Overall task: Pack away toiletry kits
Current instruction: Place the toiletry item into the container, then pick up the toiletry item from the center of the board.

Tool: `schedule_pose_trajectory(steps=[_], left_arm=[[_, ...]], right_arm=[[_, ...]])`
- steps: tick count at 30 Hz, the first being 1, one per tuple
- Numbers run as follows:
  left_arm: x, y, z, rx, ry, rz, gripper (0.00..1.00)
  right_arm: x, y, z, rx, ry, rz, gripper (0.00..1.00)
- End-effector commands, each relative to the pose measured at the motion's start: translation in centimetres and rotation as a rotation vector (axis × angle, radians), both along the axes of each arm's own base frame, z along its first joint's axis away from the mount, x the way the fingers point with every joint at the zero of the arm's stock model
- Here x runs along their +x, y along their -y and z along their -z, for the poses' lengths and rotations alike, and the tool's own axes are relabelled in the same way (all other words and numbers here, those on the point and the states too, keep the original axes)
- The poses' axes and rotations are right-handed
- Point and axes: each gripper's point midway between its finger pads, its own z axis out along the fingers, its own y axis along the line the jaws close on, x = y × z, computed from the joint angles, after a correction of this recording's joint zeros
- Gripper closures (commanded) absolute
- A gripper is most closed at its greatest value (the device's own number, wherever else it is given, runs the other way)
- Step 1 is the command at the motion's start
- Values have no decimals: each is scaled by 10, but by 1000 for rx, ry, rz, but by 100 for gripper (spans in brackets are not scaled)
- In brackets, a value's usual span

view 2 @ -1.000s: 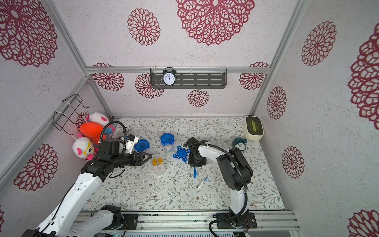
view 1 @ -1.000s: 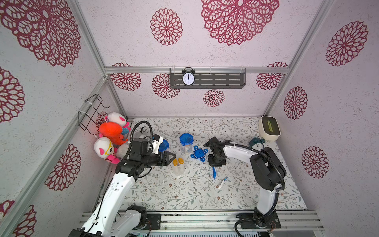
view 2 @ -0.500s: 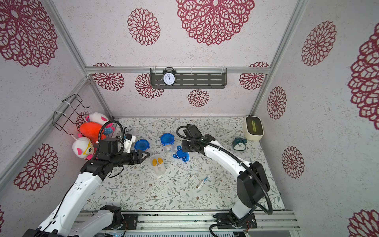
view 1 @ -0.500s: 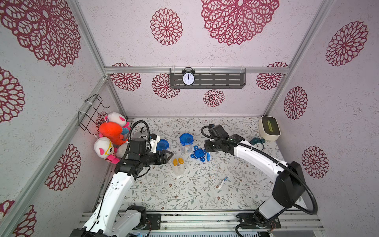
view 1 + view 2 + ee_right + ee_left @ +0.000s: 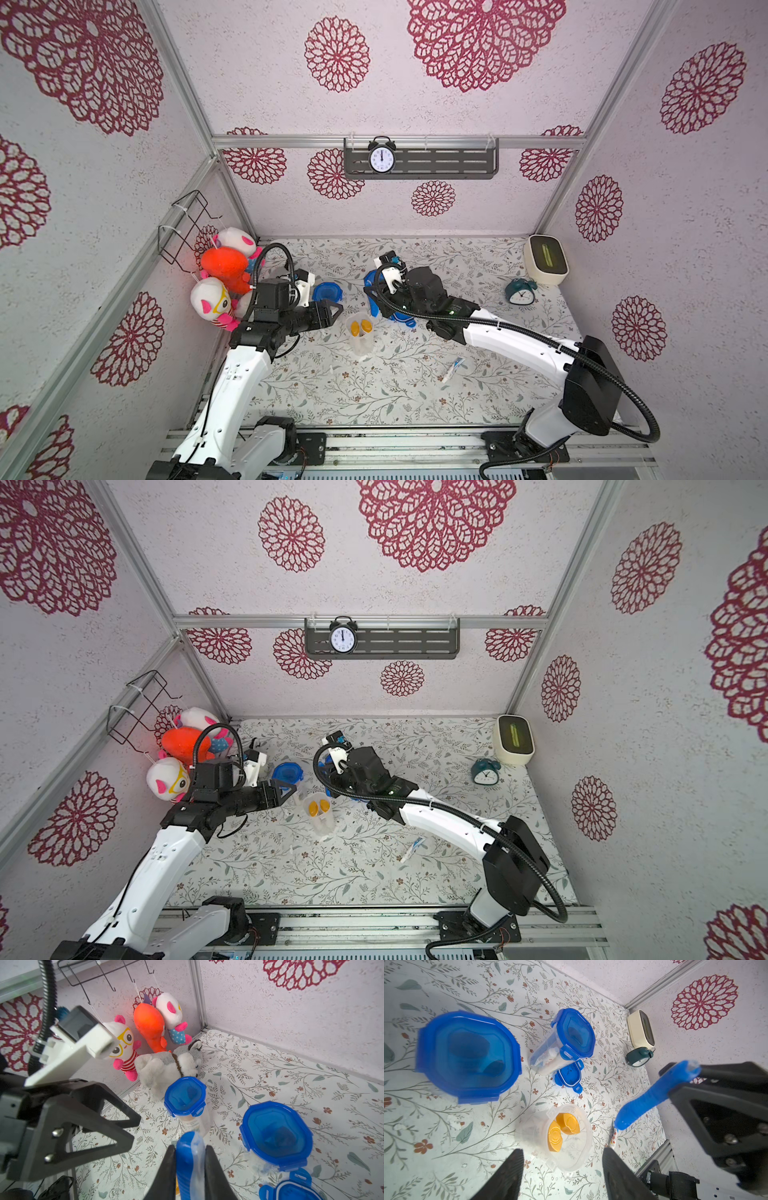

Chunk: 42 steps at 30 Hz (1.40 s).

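floral tbl | lidded cup | 2nd lidded cup | open cup | loose lid | tube | teal clk

Both top views: stereo pair high above 6 o'clock edge of table, tilted down toward 12; distant, whole scene framed, pictures nearly identical.
Left wrist view: close over table, facing down and toward 2 o'clock corner, teal clock far off.
Right wrist view: low, close, facing 10 o'clock corner, plush toys ahead.
Wrist views share two lidded cups, loose lid, blue toothbrush.
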Motion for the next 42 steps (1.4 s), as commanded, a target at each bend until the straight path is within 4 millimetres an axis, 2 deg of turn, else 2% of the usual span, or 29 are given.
schedule_pose_trajectory(steps=[1, 7, 15, 20, 23, 27, 30, 32, 33, 35, 38, 40, 42], left_arm=[[4, -6, -8, -9, 44, -27, 37], [4, -8, -4, -10, 30, -34, 37], [5, -8, -3, -12, 24, -34, 37], [5, -7, -3, -15, 21, -31, 38], [4, -7, -2, -14, 20, -32, 38], [4, -6, -2, -16, 18, -26, 38], [3, -2, -3, -29, 19, -2, 38], [2, 2, -5, -35, 24, 19, 38], [1, 6, -6, -41, 27, 33, 37], [-1, 14, -7, -50, 29, 66, 37], [-3, 23, -7, -64, 17, 110, 37], [-5, 29, -6, -69, 9, 139, 37], [-9, 36, -6, -71, 3, 171, 37]], right_arm=[[-3, -16, -31, 109, 115, -28, 89], [-11, -32, -25, 119, 133, -54, 89], [-11, -35, 13, 74, 106, -37, 87], [-13, -34, 32, 42, 84, -42, 80], [-17, -31, 29, 49, 78, -52, 71], [-19, -15, 9, 39, 70, -13, 58], [-17, 16, 3, -44, 36, 80, 51], [-10, 52, 14, -125, -65, 173, 51], [-7, 71, 21, -155, -127, 213, 51], [0, 124, 41, -177, -310, 323, 51], [-5, 190, 73, -150, -612, 437, 51], [-18, 222, 96, -165, -802, 513, 50], [-36, 239, 115, -192, -946, 570, 50]])
